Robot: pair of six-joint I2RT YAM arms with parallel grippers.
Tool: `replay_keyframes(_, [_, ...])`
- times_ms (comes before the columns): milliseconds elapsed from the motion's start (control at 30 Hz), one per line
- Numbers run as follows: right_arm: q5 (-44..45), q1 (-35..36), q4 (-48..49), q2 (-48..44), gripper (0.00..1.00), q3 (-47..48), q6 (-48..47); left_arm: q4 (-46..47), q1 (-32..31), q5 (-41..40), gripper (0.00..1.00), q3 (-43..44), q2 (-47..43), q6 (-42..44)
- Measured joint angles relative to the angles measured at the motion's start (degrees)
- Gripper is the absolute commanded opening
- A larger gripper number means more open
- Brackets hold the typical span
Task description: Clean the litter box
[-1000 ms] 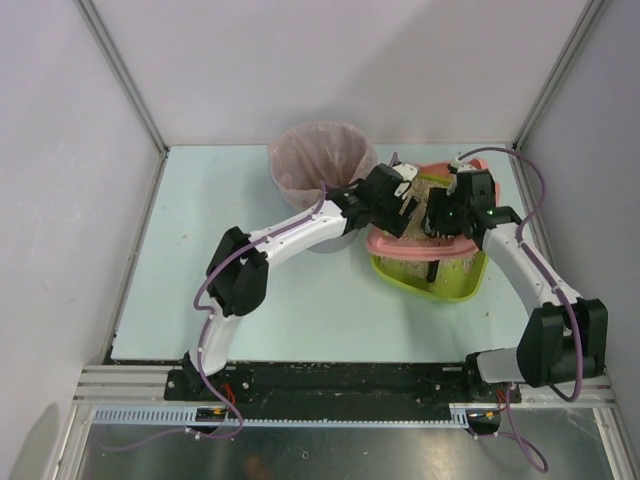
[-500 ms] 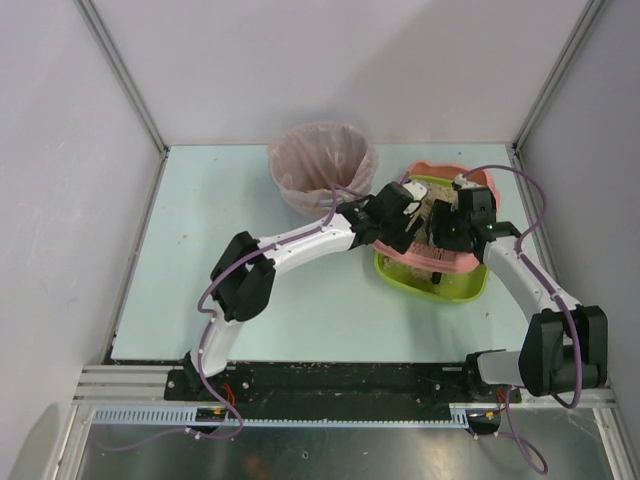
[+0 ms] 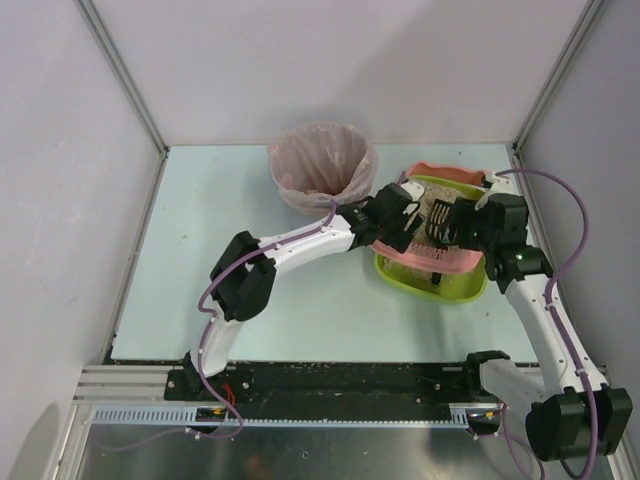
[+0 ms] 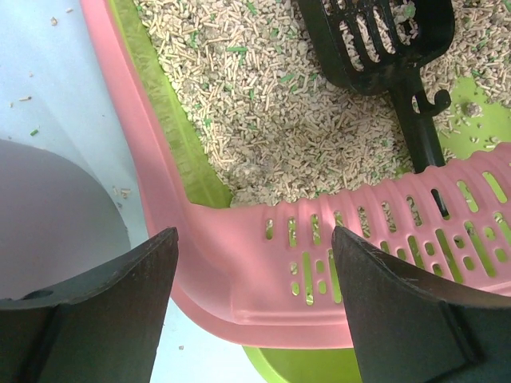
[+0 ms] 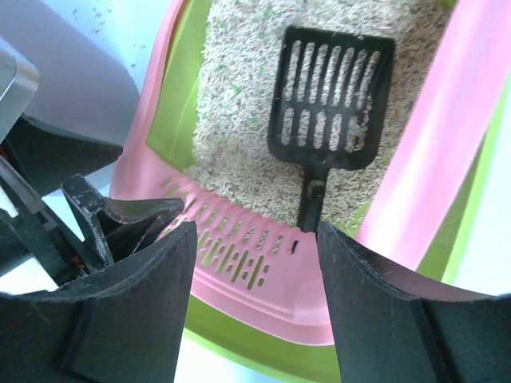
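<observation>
On the pale table (image 3: 220,230), the litter box (image 3: 452,288) sits right of centre, its slotted pink ledge on the near side. The left gripper (image 4: 255,239) hangs spread wide over the ledge's left corner, nothing between its fingers. The right gripper (image 5: 255,231), less wide and empty, hovers above the ledge. Whether either touches the plastic cannot be told. Beyond the ledge, a black slotted scoop (image 5: 331,100) lies on the beige granules, handle toward the ledge. Farther back and left stands a bagged round bin (image 3: 276,166).
</observation>
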Motion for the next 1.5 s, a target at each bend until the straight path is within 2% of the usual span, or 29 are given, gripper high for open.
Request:
replay_keyframes(267, [4.48, -7.13, -0.72, 1.33, 0.67, 0.00, 0.76, 2.47, -0.20, 0.33, 0.82, -1.81, -0.46, -0.13])
replay_keyframes(533, [7.85, -11.56, 1.99, 11.98, 0.66, -0.02, 0.83, 2.69, -0.37, 0.39, 0.82, -2.58, -1.14, -0.46])
replay_keyframes(600, [8.26, -11.63, 3.23, 13.38, 0.63, -0.02, 0.83, 2.73, -0.39, 0.44, 0.83, -2.78, -1.22, -0.44])
replay_keyframes(633, [8.35, -11.72, 4.00, 13.86, 0.57, -0.02, 0.81, 2.84, -0.39, 0.46, 0.84, -2.99, -1.40, -0.46])
replay_keyframes(867, [8.83, -11.96, 6.69, 16.41, 0.36, -0.02, 0.66, 1.95, -0.52, 0.50, 0.94, -3.43, -2.62, -0.42])
replay_keyframes(1000, [9.73, -12.35, 6.49, 16.37, 0.24, -0.02, -0.04, 1.55, -0.57, 0.39, 0.94, -3.43, -3.39, -0.31])
replay_keyframes(1033, [9.77, -12.46, 6.29, 16.22, 0.19, -0.02, -0.11, 1.53, -0.55, 0.37, 0.94, -3.43, -3.56, -0.24])
replay_keyframes(1200, [10.01, -12.68, 3.96, 13.33, 0.07, -0.02, -0.35, 1.51, -0.55, 0.31, 0.93, -3.34, -3.80, -0.17])
replay_keyframes(1300, [10.27, -12.85, 2.05, 11.30, 0.00, -0.02, -0.57, 1.57, -0.61, 0.39, 0.93, -3.21, -3.98, -0.37])
replay_keyframes(1500, [11.91, -13.44, -1.40, 8.83, 0.00, -0.70, -0.35, 1.75, -0.92, 0.44, 0.93, -2.71, -4.76, -0.50])
